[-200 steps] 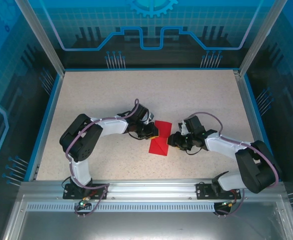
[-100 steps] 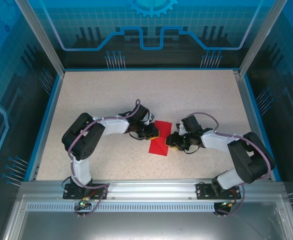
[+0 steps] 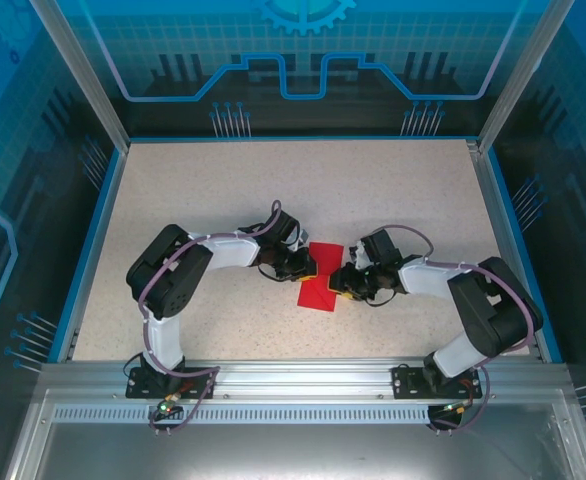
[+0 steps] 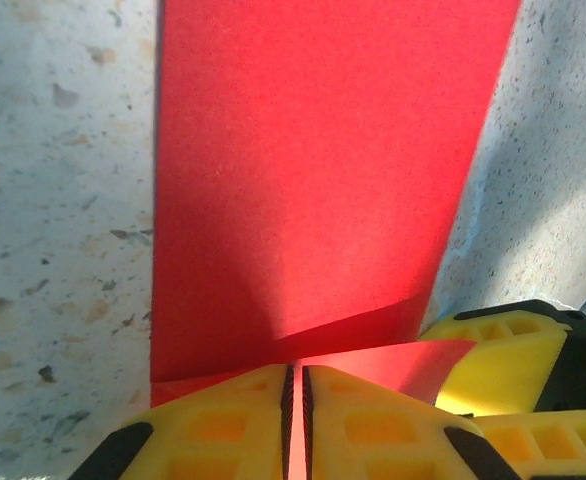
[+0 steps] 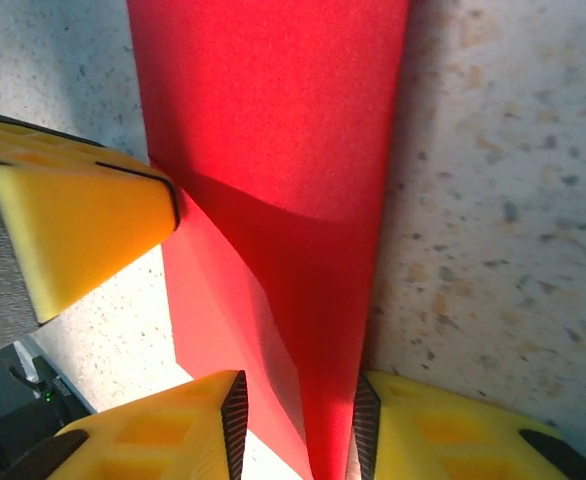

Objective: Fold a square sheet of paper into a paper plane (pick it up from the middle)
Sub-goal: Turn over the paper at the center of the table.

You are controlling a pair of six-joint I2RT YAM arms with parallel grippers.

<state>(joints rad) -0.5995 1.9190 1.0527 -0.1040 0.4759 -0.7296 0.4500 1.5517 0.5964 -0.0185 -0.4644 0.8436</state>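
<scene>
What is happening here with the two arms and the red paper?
Both arms are working on the red sheet of paper in the middle of the table. The left gripper is shut on one edge of the sheet, pinching it. The right gripper faces it from the other side, with its jaws apart around a raised fold of the paper. The sheet is partly folded, not yet a plane.

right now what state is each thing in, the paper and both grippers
square sheet of paper: partly folded, layers overlapping, lying on the table, not yet a plane
left gripper: shut on the paper's edge
right gripper: open, jaws apart on either side of the paper's folded edge
</scene>
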